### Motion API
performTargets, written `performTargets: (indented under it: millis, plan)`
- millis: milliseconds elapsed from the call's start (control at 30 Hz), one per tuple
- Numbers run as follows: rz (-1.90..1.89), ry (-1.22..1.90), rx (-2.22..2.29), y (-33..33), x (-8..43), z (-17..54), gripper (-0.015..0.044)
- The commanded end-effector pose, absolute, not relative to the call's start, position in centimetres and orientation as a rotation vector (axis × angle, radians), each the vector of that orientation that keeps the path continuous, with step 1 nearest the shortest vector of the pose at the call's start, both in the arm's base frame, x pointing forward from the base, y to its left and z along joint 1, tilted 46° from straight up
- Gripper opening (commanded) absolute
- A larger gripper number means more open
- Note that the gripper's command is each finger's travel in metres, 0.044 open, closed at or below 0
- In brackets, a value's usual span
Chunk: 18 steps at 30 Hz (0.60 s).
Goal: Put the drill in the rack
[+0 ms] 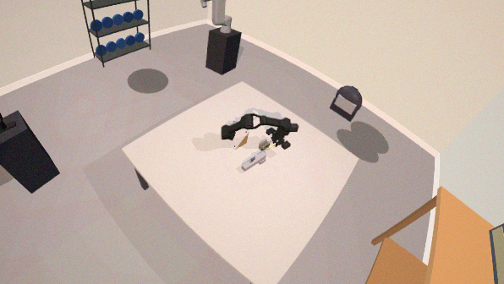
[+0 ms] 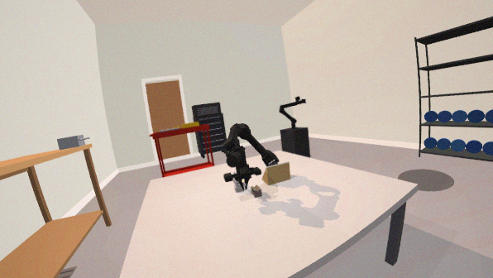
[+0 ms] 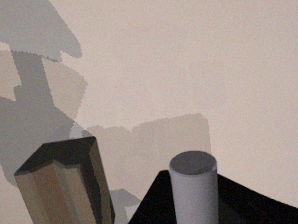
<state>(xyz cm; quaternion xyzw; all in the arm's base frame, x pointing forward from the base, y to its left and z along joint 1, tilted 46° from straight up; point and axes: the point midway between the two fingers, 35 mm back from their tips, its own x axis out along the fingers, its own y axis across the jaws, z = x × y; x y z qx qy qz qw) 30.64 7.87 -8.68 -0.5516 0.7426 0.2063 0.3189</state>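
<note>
My gripper [image 1: 276, 144] [image 2: 245, 187] [image 3: 180, 176] points down low over the table, shut on a grey round shank, which I take for the drill [image 3: 194, 192]. The shank's flat round end shows between the black fingers in the wrist view. A thin yellowish piece shows beside the fingers in the top view. A small brown grooved block [image 1: 264, 144] [image 2: 256, 191] [image 3: 60, 185], likely the rack, stands close beside the gripper. A long light grey fixture [image 1: 254, 161] with a small bluish detail lies in front of the block. I cannot make out the key on it.
A tan wedge-shaped block [image 1: 243, 140] [image 2: 278, 174] stands on the table [image 1: 203, 182] [image 2: 186, 244] under the bent arm, beyond the brown block. Shadows of the arm fall across the table. Shelves, pedestals and a wooden bench stand off the table.
</note>
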Motion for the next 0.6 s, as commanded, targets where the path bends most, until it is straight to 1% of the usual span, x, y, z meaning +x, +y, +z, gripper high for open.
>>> performTargets:
  millis: [0,567]
  plan:
    - [0.538,1.947,-1.444,8.09,30.85,-8.52,0.0000]
    - [0.538,1.947,-1.443,8.33,31.00,-8.28,0.0000]
